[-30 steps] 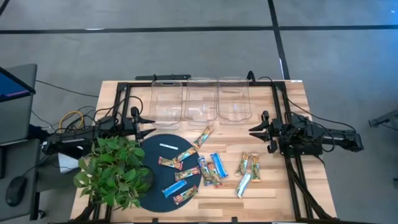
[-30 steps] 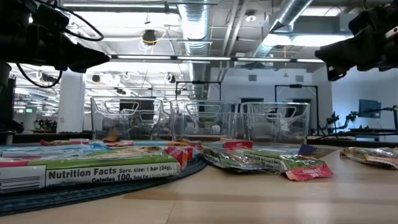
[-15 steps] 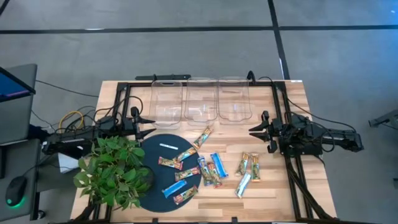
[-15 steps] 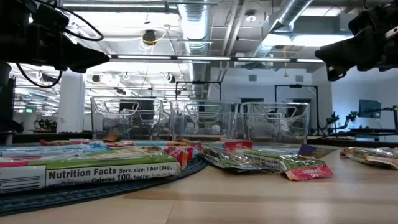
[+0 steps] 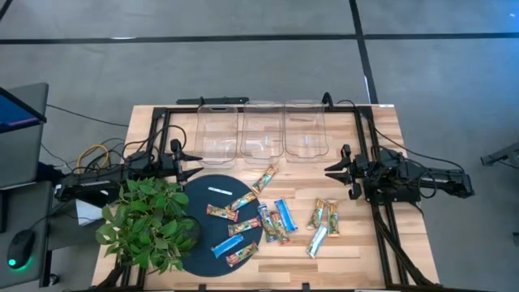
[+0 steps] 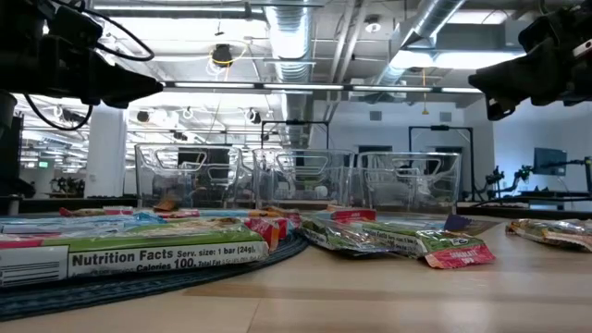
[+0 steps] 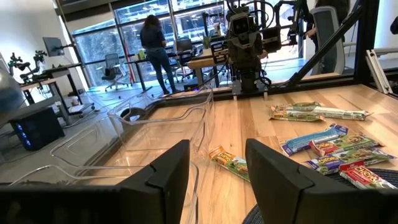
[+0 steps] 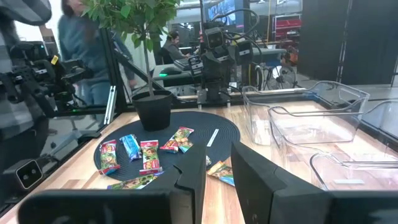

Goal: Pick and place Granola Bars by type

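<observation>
Overhead, my left gripper (image 5: 197, 162) hovered at the left edge of the wooden table (image 5: 373, 251), beside the potted plant (image 5: 146, 223), its two fingers (image 7: 161, 177) parted with nothing between them. My right gripper (image 5: 331, 169) hovered at the right side of the table, pointing inward, its fingers (image 8: 261, 177) also standing a little apart and holding nothing. Between the two arms, the granola bars (image 5: 272, 221) lay scattered: several rested on the dark round mat (image 5: 203, 243), among them a blue bar (image 5: 226, 244) and a red-brown bar (image 5: 220, 212), while others lay on the bare wood to its right, including a blue bar (image 5: 285, 214), two green-tan bars (image 5: 324, 214) side by side and a silvery bar (image 5: 317, 240) just below them. A thin white strip (image 5: 219, 191) lay on the mat near its far edge. Three clear bins (image 5: 262, 130) stood in a row along the far side of the table, apart from the bars. Beyond the table, a person (image 7: 153, 46) stood in the room.
</observation>
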Controlling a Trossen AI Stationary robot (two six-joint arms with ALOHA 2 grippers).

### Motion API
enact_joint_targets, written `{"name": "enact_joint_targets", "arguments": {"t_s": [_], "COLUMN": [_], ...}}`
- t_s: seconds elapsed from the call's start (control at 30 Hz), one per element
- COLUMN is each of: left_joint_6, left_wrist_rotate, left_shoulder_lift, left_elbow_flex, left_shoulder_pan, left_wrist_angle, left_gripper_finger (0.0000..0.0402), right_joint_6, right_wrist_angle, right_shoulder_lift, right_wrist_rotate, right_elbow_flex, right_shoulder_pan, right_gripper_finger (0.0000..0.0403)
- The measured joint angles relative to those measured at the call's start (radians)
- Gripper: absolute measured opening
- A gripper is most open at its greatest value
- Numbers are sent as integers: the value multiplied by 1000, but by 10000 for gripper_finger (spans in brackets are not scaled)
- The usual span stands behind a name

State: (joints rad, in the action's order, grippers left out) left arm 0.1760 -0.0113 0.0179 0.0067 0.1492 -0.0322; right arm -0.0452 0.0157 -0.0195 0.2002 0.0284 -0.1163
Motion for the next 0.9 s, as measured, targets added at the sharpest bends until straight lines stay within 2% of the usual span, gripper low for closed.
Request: {"name": "enact_joint_targets", "arguments": {"t_s": [0.9], "left_joint_6": [-1], "left_wrist_rotate": [0], "left_shoulder_lift": [0], "left_elbow_flex": [0], "left_shoulder_pan": [0], "left_wrist_angle": [0], "left_gripper_finger": [153], "right_joint_6": [0], "right_wrist_angle": [0], "right_shoulder_lift": [0], "right_wrist_rotate": [0], "right_elbow_flex": [0], "right_shoulder_pan": [0], "right_gripper_finger": [71]}}
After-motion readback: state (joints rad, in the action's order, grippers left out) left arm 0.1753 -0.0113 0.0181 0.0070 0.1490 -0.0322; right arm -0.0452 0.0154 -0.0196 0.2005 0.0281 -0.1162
